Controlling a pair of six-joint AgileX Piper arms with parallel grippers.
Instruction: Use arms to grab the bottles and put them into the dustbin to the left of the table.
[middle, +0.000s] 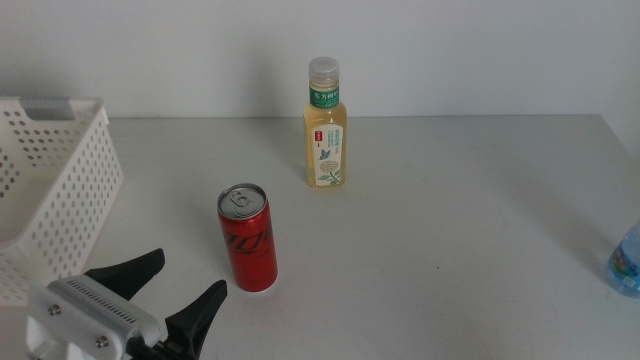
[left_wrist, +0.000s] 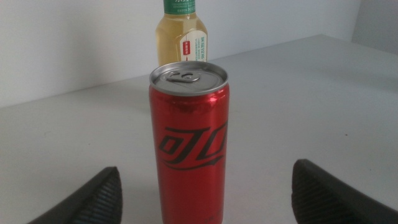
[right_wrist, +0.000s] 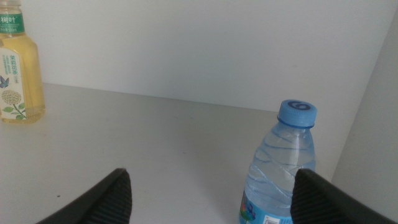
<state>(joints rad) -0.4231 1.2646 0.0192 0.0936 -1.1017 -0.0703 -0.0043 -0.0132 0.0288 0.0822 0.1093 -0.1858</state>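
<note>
Bare worktop (middle: 450, 250) lies open between the red can (middle: 248, 238), the tea bottle (middle: 326, 125) behind it and the water bottle (middle: 628, 262) at the right edge, while the dustbin (middle: 60, 190) walls off the left side.

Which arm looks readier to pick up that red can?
The left. Its gripper sits open just in front of the red can, which stands centred between its jaws, near the white dustbin. The right gripper faces the water bottle instead.
</note>
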